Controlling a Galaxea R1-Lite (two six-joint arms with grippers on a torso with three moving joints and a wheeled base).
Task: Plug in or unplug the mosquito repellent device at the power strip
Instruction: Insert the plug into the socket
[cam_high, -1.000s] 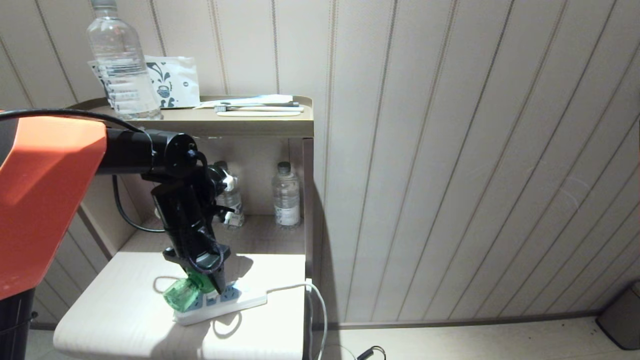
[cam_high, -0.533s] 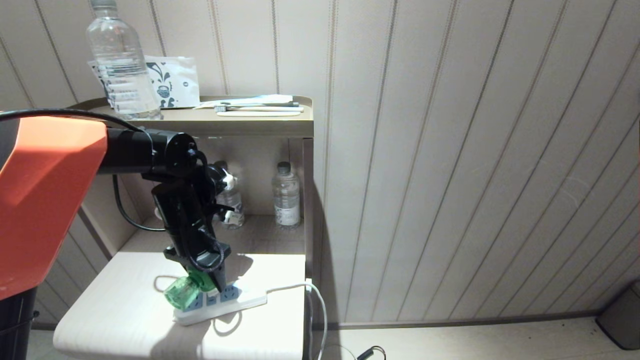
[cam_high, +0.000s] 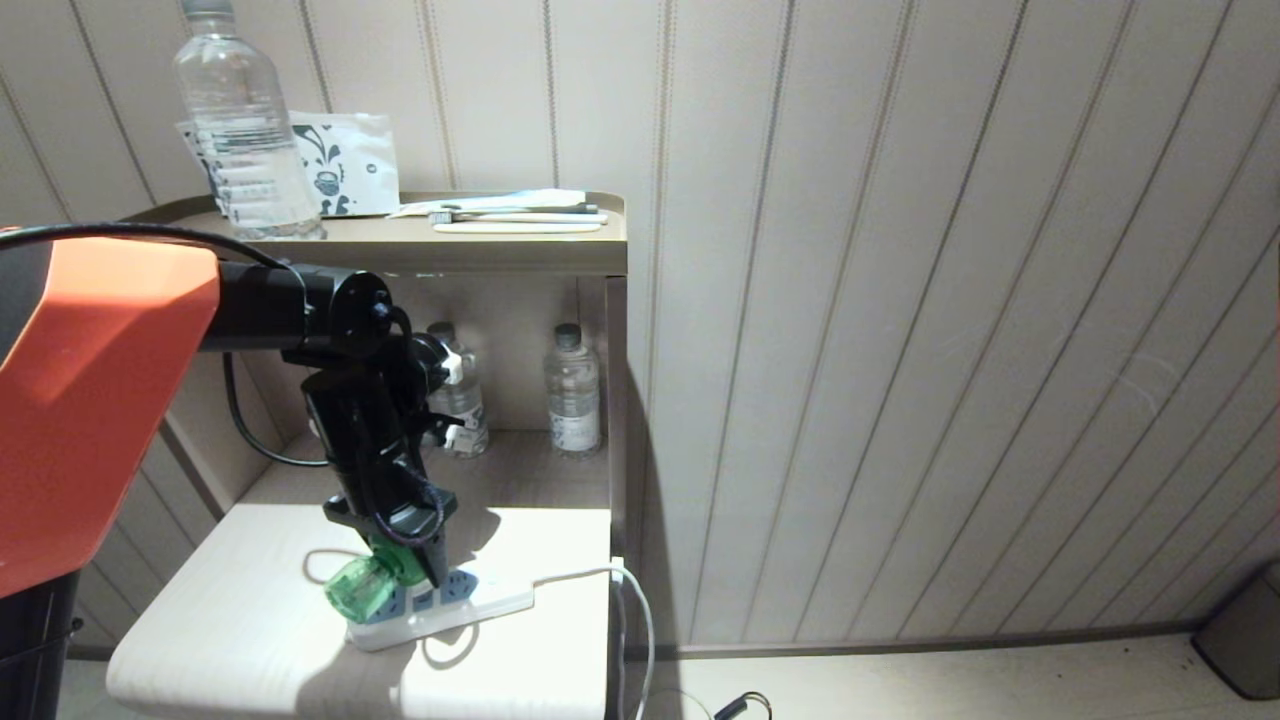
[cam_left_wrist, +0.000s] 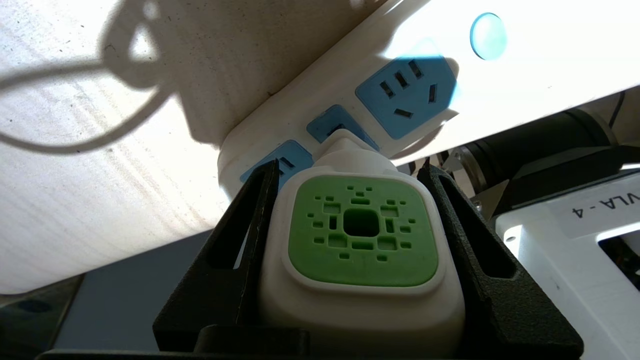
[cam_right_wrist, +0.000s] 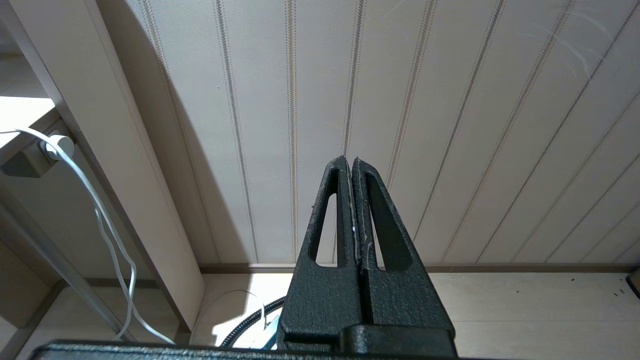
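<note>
My left gripper (cam_high: 402, 565) points down over the low white table (cam_high: 225, 635), shut on the mosquito repellent device (cam_high: 362, 590). The device's translucent green bottle sticks out to the left. In the left wrist view the black fingers (cam_left_wrist: 250, 225) press both sides of the device's white head with its green top (cam_left_wrist: 360, 235). Its plug end meets the middle blue socket of the power strip (cam_left_wrist: 540, 65); the prongs are hidden. The white power strip (cam_high: 480, 603) lies near the table's front edge. My right gripper (cam_right_wrist: 351, 161) is shut and empty, facing the panelled wall.
A shelf unit behind the table holds two small water bottles (cam_high: 572, 392). On its top stand a large bottle (cam_high: 240, 130), a packet and a toothbrush. The strip's white cord (cam_high: 632, 600) drops over the table's right edge. A grey bin (cam_high: 1245, 640) stands far right.
</note>
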